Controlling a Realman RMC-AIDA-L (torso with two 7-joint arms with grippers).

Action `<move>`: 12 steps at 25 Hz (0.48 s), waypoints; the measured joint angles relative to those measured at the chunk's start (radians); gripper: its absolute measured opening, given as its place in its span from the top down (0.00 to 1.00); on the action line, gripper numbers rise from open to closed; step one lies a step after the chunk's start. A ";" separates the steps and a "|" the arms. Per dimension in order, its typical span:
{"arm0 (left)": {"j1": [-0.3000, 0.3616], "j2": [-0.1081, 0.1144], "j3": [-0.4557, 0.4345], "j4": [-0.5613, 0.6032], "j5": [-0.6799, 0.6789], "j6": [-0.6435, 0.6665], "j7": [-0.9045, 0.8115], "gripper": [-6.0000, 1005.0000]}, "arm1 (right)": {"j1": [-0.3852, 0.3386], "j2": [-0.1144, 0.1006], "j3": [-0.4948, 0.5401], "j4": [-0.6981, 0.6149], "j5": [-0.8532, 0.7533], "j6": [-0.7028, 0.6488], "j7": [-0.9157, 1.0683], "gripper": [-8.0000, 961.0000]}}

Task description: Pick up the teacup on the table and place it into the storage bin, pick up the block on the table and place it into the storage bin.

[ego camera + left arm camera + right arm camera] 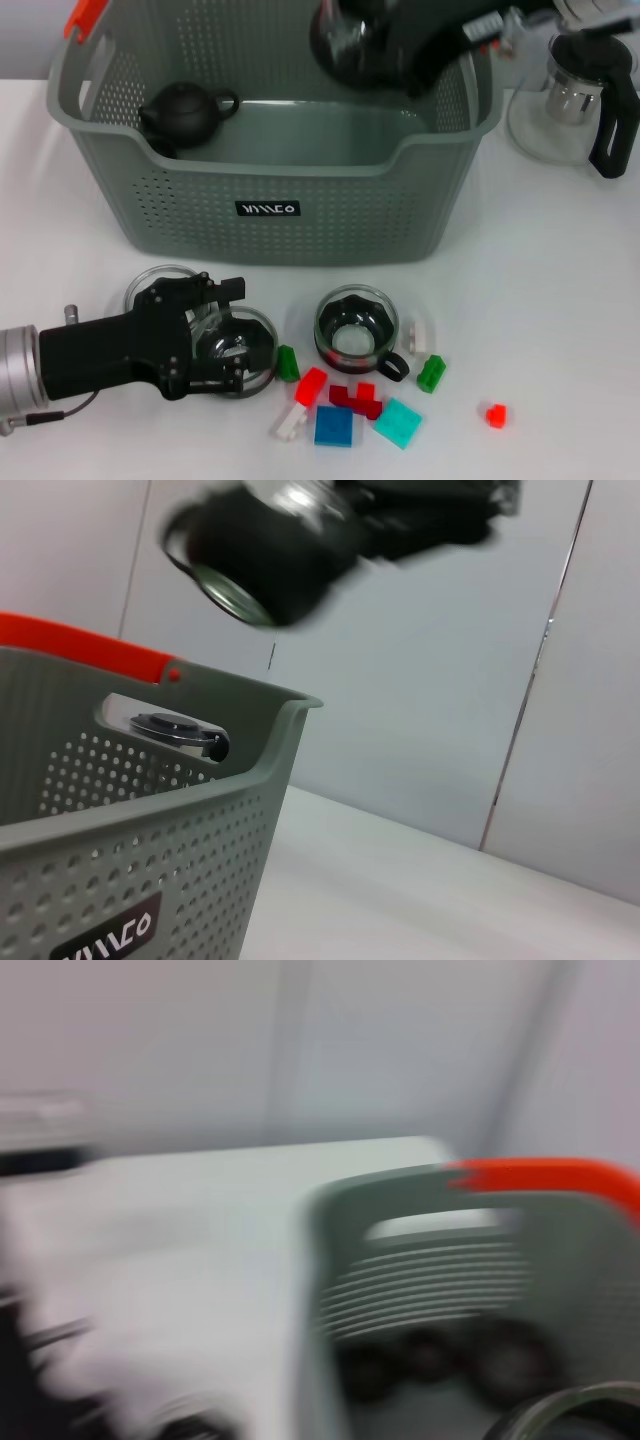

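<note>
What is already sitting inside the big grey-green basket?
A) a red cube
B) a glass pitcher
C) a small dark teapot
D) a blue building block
C: a small dark teapot rests on the floor of the storage bin near its left end, while the blue block and red cube lie on the table in front and the glass pitcher stands outside to the right.

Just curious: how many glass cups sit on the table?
3 cups: one beside the blocks, two at the left gripper, partly hidden by it.
</note>
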 joint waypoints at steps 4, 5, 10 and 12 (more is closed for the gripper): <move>-0.003 0.001 -0.008 0.000 -0.001 -0.004 0.000 0.07 | 0.044 -0.011 0.003 0.169 -0.042 0.168 0.022 0.92; -0.004 0.001 -0.011 0.000 -0.001 -0.004 0.000 0.07 | 0.059 -0.014 0.008 0.229 -0.056 0.203 0.023 0.92; -0.005 0.001 -0.013 0.000 -0.001 -0.001 0.000 0.07 | 0.116 -0.022 0.004 0.471 -0.104 0.385 0.011 0.92; -0.006 0.001 -0.014 0.000 -0.001 0.000 0.000 0.07 | 0.128 -0.022 0.002 0.528 -0.105 0.437 -0.003 0.92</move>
